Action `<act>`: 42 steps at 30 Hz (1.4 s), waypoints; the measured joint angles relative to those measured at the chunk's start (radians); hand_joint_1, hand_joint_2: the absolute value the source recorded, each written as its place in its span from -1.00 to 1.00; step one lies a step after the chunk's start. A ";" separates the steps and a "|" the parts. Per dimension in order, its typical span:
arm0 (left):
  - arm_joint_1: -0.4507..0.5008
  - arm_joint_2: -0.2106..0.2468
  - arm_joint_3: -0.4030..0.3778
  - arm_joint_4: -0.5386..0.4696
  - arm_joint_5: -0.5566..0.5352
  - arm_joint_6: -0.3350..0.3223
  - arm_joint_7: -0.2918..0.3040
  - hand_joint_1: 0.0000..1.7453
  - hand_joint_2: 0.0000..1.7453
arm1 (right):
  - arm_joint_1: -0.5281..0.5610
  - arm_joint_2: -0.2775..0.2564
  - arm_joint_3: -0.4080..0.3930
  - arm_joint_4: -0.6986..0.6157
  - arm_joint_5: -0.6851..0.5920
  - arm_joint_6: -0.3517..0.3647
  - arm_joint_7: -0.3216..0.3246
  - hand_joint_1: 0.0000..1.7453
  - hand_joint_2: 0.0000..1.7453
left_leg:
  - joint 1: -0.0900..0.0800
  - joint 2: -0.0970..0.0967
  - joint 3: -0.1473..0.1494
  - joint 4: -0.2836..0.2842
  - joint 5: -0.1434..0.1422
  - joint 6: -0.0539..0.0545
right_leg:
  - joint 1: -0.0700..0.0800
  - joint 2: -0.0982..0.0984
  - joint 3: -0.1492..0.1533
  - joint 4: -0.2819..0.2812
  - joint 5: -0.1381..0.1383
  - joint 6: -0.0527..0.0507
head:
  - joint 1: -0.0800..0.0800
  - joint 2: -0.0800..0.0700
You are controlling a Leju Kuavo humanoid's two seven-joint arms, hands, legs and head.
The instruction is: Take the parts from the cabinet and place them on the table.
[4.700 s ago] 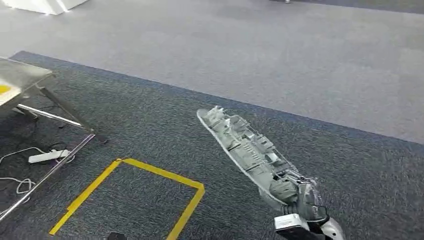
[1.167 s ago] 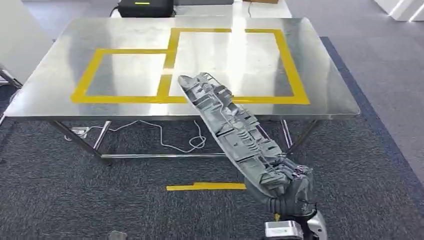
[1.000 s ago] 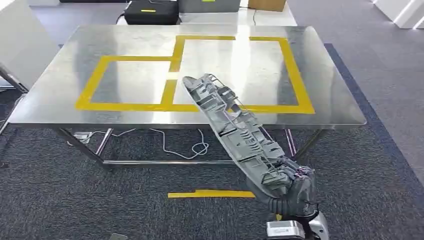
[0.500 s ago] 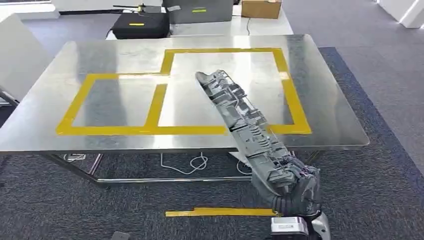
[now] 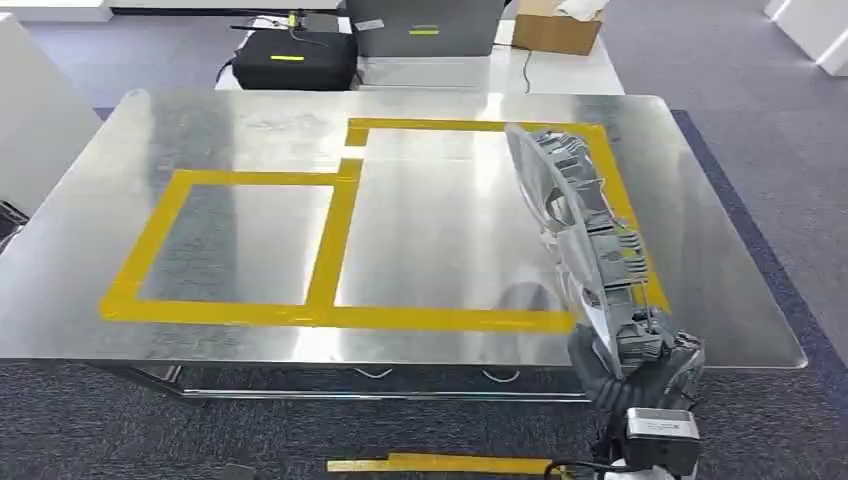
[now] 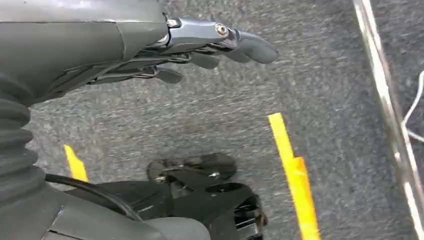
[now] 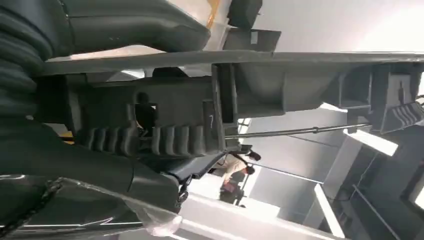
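**Right hand holds long grey part over the table's right side**

The right hand (image 5: 640, 368) grips one end of the long grey ribbed part (image 5: 585, 240) at the near right edge of the steel table (image 5: 90, 250). The part stands on edge, tilted, and runs away from the hand over the right side of the table, along the right arm of the yellow tape outline (image 5: 330, 240). Whether the part touches the tabletop cannot be told. In the right wrist view the thumb and fingers (image 7: 145, 140) lie nearly straight along either side of the part, clamping it between them.

The left hand (image 6: 200, 47) hangs over the dark carpet (image 6: 325, 75), holding nothing, its fingers stretched out and slightly apart.

Beyond the far edge of the table stand a black case (image 5: 295, 60) and a cardboard box (image 5: 555, 30).
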 joint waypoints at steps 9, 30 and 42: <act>-0.008 -0.006 0.010 0.002 -0.001 -0.001 -0.013 -1.00 1.00 | 0.008 0.012 -0.027 -0.012 0.002 0.004 -0.014 1.00 1.00 | -0.006 0.003 0.010 0.098 -0.033 -0.045 | 0.003 -0.001 0.027 -0.199 0.319 -0.054 | -0.013 0.000; -0.009 -0.008 0.013 0.002 -0.029 0.005 -0.023 -1.00 1.00 | 0.010 0.018 -0.043 -0.029 0.117 -0.044 -0.014 1.00 1.00 | 0.007 0.012 -0.081 0.004 0.060 -0.044 | -0.002 0.000 0.103 -0.219 0.266 -0.027 | -0.012 0.000; -0.014 -0.004 0.013 0.002 -0.065 0.000 -0.031 -1.00 1.00 | -0.036 -0.005 -0.018 -0.003 0.450 -0.011 0.138 1.00 1.00 | 0.008 0.012 -0.080 0.004 0.062 -0.043 | 0.000 -0.001 0.102 -0.218 0.267 -0.021 | -0.013 0.000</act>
